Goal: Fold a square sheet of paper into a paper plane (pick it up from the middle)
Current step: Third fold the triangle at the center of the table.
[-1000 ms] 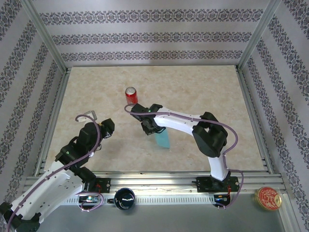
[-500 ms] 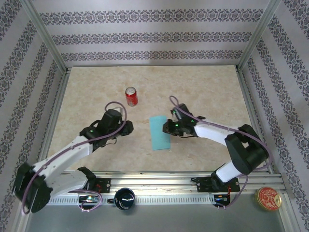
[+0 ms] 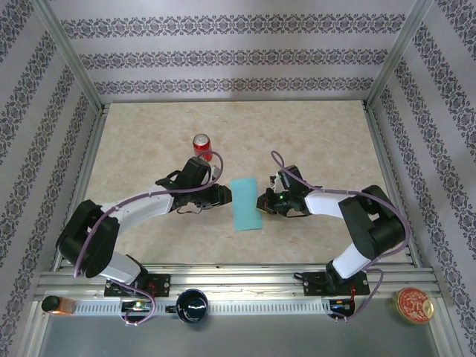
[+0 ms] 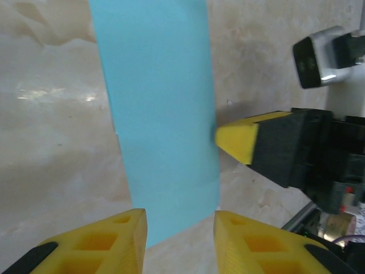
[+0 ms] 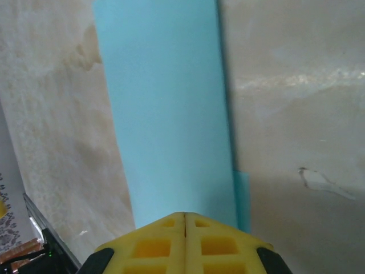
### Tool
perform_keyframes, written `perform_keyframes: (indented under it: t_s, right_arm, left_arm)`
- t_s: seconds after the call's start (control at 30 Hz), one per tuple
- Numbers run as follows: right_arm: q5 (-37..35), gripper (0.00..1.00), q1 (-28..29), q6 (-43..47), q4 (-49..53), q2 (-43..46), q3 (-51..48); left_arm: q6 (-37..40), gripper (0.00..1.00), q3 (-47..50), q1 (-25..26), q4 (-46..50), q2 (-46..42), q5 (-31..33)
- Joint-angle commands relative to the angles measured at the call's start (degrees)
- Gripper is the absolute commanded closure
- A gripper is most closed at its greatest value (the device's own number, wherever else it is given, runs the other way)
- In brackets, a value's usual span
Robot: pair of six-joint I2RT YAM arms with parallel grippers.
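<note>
The thin turquoise-blue sheet of paper (image 3: 245, 203), folded to a narrow rectangle, is seen lying flat at the middle of the beige marbled desk (image 3: 320, 141). On one side it is approached from above by the left pincer (image 3: 225, 195), yellow fingers (image 4: 120, 228) spread, the sheet's edge showing in the gap. The opposite edge is touched by the right pincer (image 3: 262, 202), its tips pressed together. A red soda can (image 3: 201, 146) is stood farther back, apart.

Turquoise-blue sheet of paper (image 3: 245, 204), red can (image 3: 201, 145), yellow end effector fingers (image 4: 120, 240), beige marbled tabletop (image 3: 312, 134), floral-striped walls (image 3: 238, 71).
</note>
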State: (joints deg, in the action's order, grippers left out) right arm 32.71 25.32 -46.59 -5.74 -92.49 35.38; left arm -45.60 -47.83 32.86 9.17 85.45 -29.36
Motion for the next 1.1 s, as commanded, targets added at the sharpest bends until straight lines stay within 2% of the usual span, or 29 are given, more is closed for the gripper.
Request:
perform_keyframes:
  t_s: [0.0,0.37,0.53,0.77,0.97,1.07]
  right_arm:
    - [1.35,0.95,-0.54,-0.30,-3.14,-2.08,-1.22]
    - [-1.93,0.95,-0.58,-1.37,-2.09,-3.66,-4.87]
    - [-1.95,0.95,-0.54,-1.46,-1.91,-3.67,-4.78]
    - [-2.39,0.95,-0.54,-1.35,-1.47,-3.42,-4.79]
    - [-2.61,0.95,-0.49,-1.38,-1.38,-3.49,-4.96]
    - [-2.47,0.95,-0.54,-1.24,-1.29,-3.49,-4.97]
  left_arm:
    - [-1.16,0.64,-1.81,-0.67,-2.40,2.15,-3.49]
    - [-6.24,0.59,-0.40,-0.69,-7.25,8.59,-4.18]
    - [-7.09,0.64,-0.72,-0.67,-6.97,10.76,-4.46]
    - [-6.06,0.66,-1.50,-0.52,-3.66,12.65,-3.27]
    - [-7.35,0.67,-0.06,-0.49,-7.02,13.55,-3.88]
    - [-8.86,0.71,0.82,-0.40,-10.28,14.41,-5.09]
